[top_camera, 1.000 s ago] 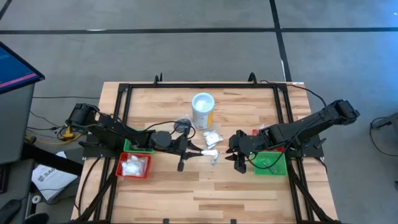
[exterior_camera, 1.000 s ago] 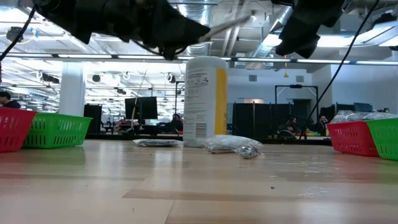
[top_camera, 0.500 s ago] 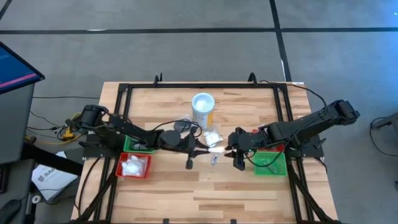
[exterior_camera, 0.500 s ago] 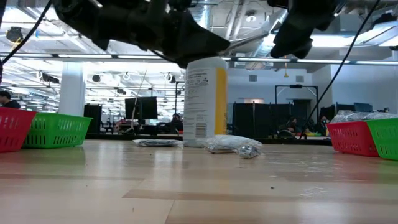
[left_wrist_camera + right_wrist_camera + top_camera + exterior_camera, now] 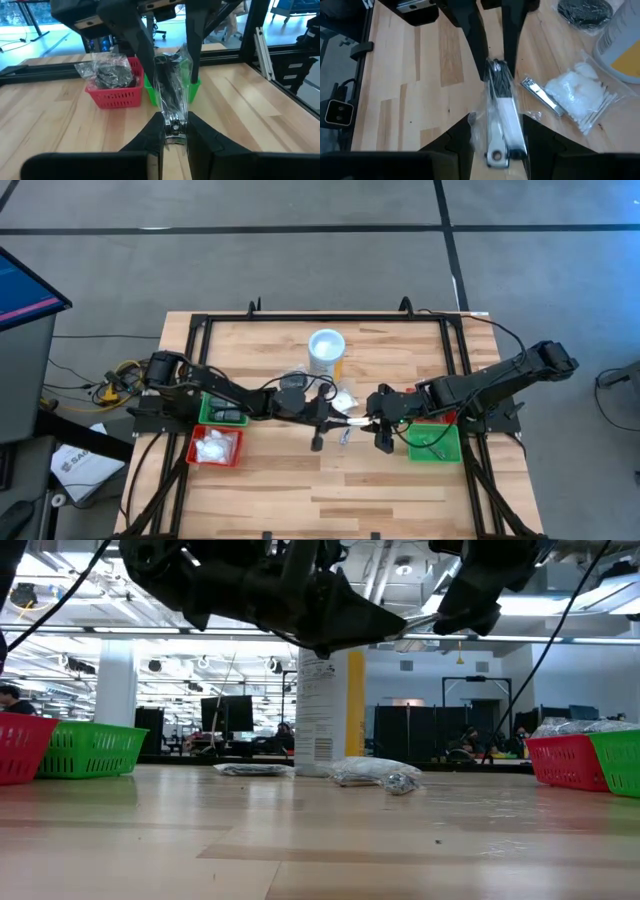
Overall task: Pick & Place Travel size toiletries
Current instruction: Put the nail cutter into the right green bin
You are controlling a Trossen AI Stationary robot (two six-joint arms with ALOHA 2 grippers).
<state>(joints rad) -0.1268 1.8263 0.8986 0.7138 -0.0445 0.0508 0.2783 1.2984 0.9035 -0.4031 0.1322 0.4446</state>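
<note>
**Toiletry packet mid-air between both arms, handover pending**

High view: toiletry packet (image 5: 350,421) hangs over the centre of the desk (image 5: 400,490). The left end effector (image 5: 335,420) is at its 9 o'clock and the right end effector (image 5: 372,420) at its 3 o'clock. White canister (image 5: 326,352) sits at 12 o'clock from the packet. Green tray (image 5: 435,442) sits at 3 o'clock, past the right arm.

Low view: the packet is well clear of the desk top, spanning the gap between the two arms.

Left wrist view: left end effector is clenched on the near end of the clear packet (image 5: 172,95).

Right wrist view: the right fingers (image 5: 465,127) flank the other end. They look released, not yet clamped. Nail clipper (image 5: 540,94) and swab bag (image 5: 585,100) lie on the desk below.

To do it well, I'd say:
- Close the right on the stiff item inside, not on loose film.
- Confirm that grip before the left lets go.
- Pull the left straight back towards 9 o'clock.
- Film is slippery, so no twisting.
</note>
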